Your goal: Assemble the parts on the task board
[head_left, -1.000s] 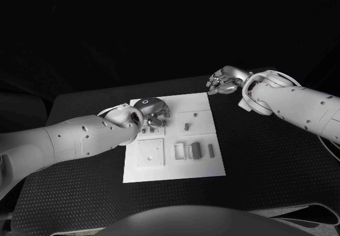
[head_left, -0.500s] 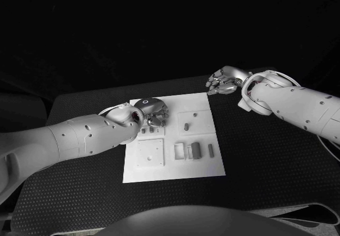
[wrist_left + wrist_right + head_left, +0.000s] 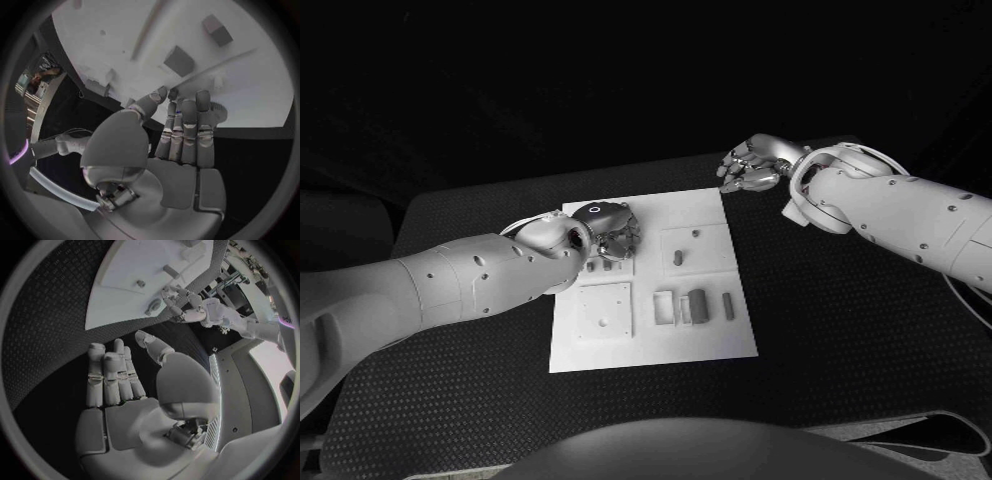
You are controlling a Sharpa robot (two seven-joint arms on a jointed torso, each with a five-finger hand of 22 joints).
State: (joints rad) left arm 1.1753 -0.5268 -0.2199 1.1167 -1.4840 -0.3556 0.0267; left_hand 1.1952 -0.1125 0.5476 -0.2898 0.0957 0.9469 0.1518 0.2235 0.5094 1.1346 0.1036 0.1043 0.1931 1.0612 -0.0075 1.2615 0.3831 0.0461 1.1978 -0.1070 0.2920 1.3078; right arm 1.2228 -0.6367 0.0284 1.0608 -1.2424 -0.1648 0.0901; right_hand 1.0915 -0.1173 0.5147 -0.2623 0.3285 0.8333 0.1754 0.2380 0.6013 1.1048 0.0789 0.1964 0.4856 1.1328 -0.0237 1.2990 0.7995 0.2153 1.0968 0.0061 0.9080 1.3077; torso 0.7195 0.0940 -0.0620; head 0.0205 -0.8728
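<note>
The white task board (image 3: 711, 340) lies in the middle of the black table. My left hand (image 3: 610, 230) is low over its far left part, fingertips down on the plate. In the left wrist view the fingers (image 3: 184, 125) are straight and side by side, and the thumb tip meets the first fingertip. I cannot tell if anything is pinched there. A round toothed part (image 3: 216, 108) lies on the board beside the fingertips, also seen as a round part (image 3: 155, 305). My right hand (image 3: 750, 170) hangs over the table off the board's far right corner, fingers (image 3: 112, 372) side by side and half curled, holding nothing.
Several small grey parts stand on the board: a peg (image 3: 679, 257), a square plate (image 3: 606, 311), a frame piece (image 3: 666, 307), a block (image 3: 700, 306) and a bar (image 3: 730, 305). Two blocks (image 3: 180, 61) (image 3: 217, 29) rise ahead of my left fingertips.
My left hand has shifted very slightly toward the board's left edge. The right hand and the parts have stayed put.
</note>
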